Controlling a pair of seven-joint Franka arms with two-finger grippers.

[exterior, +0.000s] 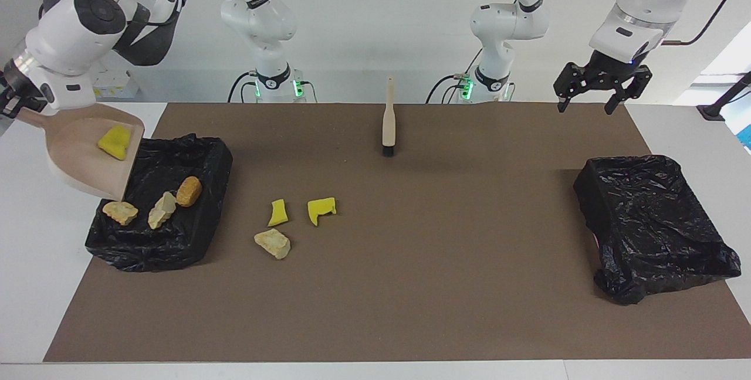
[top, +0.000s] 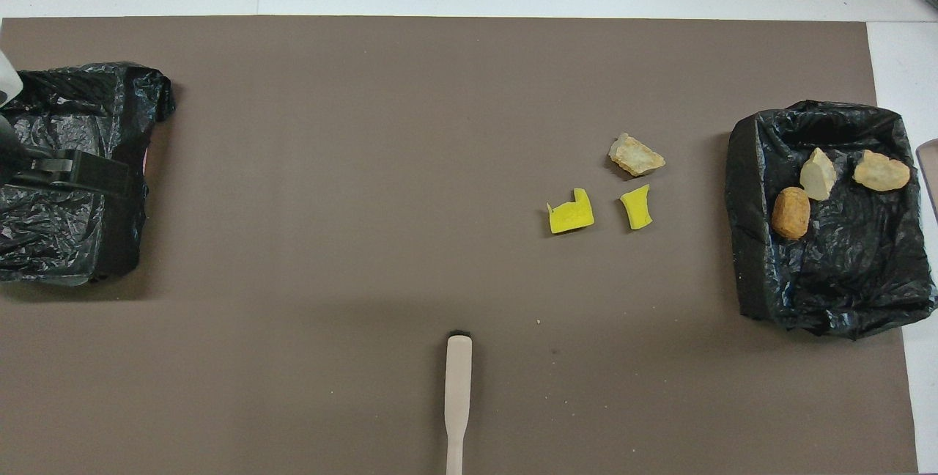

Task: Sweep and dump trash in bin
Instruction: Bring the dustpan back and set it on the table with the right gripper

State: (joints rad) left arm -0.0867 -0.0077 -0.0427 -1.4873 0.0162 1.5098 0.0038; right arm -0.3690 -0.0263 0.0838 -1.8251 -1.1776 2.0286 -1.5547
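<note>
Yellow sponge [exterior: 115, 142] is soft and light; right pincer [exterior: 13, 104] grips the dustpan [exterior: 88, 163] handle, so tip it gently. Left pincer [exterior: 598, 101] hangs wide open, holding nothing.

3 trash scraps [exterior: 155, 207] in bin [exterior: 193, 245], 3 [exterior: 281, 221] on mat, 1 yellow [exterior: 114, 142] in dustpan [exterior: 76, 157]

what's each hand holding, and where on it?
Right hand: dustpan, by its handle. Left hand: open, holding nothing.

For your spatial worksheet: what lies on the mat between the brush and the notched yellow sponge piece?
Nothing: the overhead view shows bare brown mat between the beige black-bristled brush and the notched yellow sponge piece.
</note>
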